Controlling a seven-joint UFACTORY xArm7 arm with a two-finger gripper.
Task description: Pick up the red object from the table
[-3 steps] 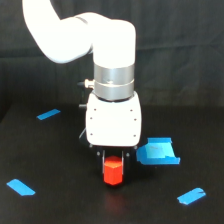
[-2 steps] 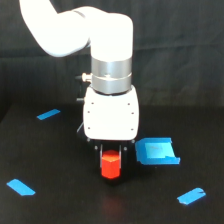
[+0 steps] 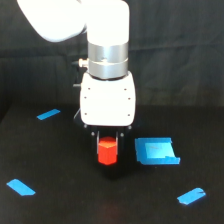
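Note:
The red object point(image 3: 107, 151) is a small orange-red block held between the dark fingers of my gripper point(image 3: 107, 141), just under the white wrist housing. The gripper is shut on its upper part. The block hangs a little above the black table point(image 3: 60, 205), with a faint dark shadow beneath it. The fingertips are visible below the housing, on both sides of the block.
A flat blue patch lies on the table just to the exterior view's right of the block. Blue tape strips lie at the left back point(image 3: 48, 114), left front point(image 3: 21, 187) and right front point(image 3: 191, 196). A black cloth backdrop hangs behind.
The arm has risen with the red block in the gripper; the block has lifted off the table. The blue patch and tape strips have not moved.

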